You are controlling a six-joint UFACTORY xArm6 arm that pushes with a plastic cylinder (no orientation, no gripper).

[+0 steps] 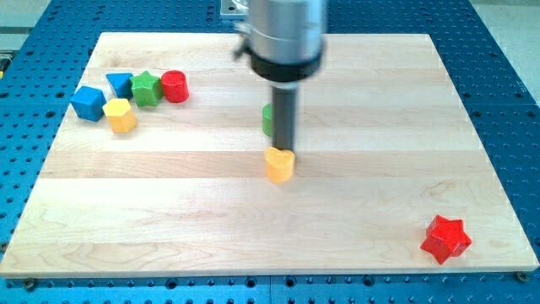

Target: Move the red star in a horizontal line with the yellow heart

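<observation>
I am looking down at a pale wooden board [253,219] made of long horizontal planks, which fills most of the view and lies on a blue perforated base [506,59] showing around its edges. The arm's grey cylindrical housing [283,34] comes in from the view's top centre, with the dark rod [283,118] hanging straight below it. There is no pincer on this rig, so no spread or pinch to report; my tip [283,152] sits at the top edge of the yellow heart [279,165], apparently touching it, near the board's centre. A green block [267,120] is half hidden behind the rod, shape unclear. The red star [445,239] lies well apart, near the view's bottom right corner. At the view's upper left cluster a blue cube [88,102], a blue triangle [119,84], a green star [146,88], a red cylinder [175,86] and a yellow hexagon [121,115].
</observation>
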